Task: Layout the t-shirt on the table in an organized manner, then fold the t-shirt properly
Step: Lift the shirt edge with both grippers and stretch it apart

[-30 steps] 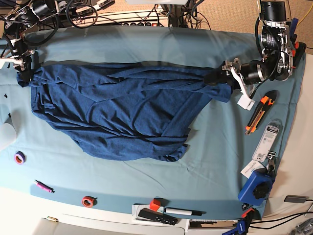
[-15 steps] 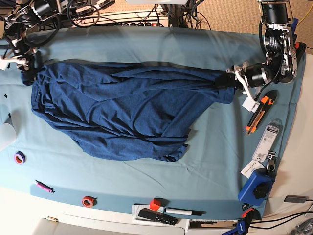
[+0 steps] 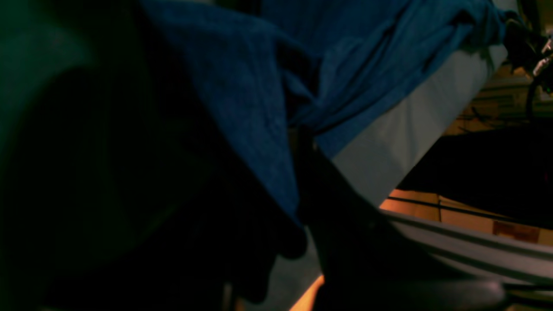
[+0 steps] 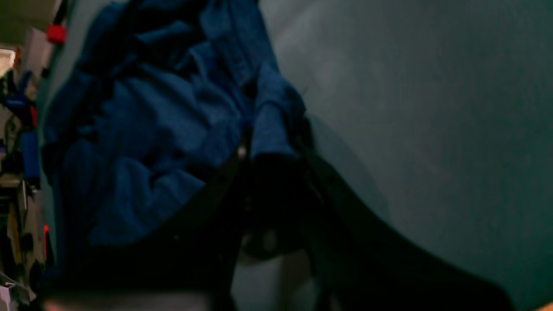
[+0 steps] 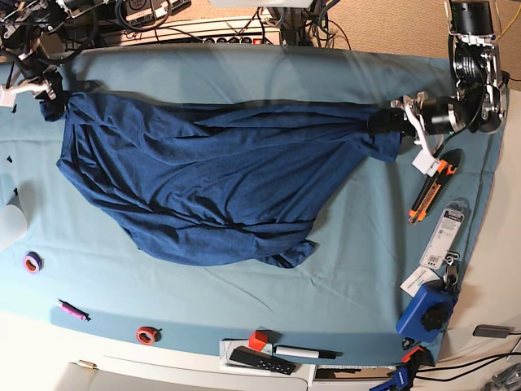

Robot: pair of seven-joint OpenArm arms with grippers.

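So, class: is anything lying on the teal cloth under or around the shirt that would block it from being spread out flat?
Nothing visible does. The t-shirt hangs stretched between the left claw and the right claw. The utility knife and tape rolls lie apart, near the table edges.

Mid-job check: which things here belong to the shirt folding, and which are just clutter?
In the job: t-shirt; table; left end effector; right end effector.

Lying about: utility knife; tape rolls; pink pen; marker.

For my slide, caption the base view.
Both grippers stretch the t-shirt taut across the table.
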